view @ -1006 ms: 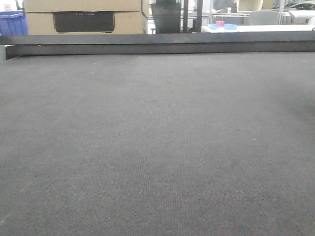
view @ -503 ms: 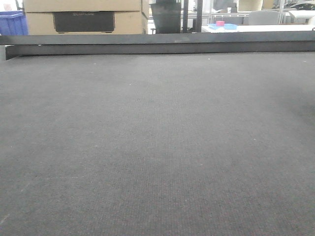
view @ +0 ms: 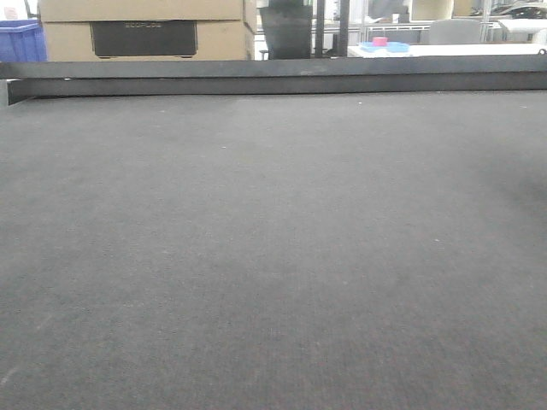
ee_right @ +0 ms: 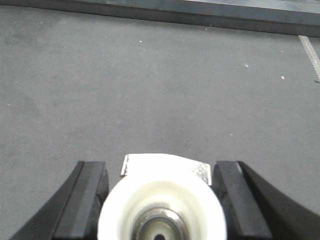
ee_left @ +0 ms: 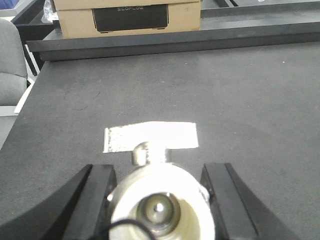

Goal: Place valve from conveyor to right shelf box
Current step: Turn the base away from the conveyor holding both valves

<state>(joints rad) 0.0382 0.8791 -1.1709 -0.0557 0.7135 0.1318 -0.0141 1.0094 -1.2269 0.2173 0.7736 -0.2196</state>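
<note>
Dark grey conveyor belt fills the front view, with nothing lying on it and no gripper in sight there. In the left wrist view my left gripper is shut on a valve. Its pale round base faces the camera and its silver lever handle points out over the belt. In the right wrist view my right gripper is shut on another valve, pale base toward the camera, above the belt. The right shelf box is out of view.
A black rail bounds the belt's far side. Behind it stand a cardboard box with a black label, a blue bin and a white table with a blue tray. A grey chair sits off the belt's left edge.
The front view has shifted only slightly against the background; the belt in it stays bare.
</note>
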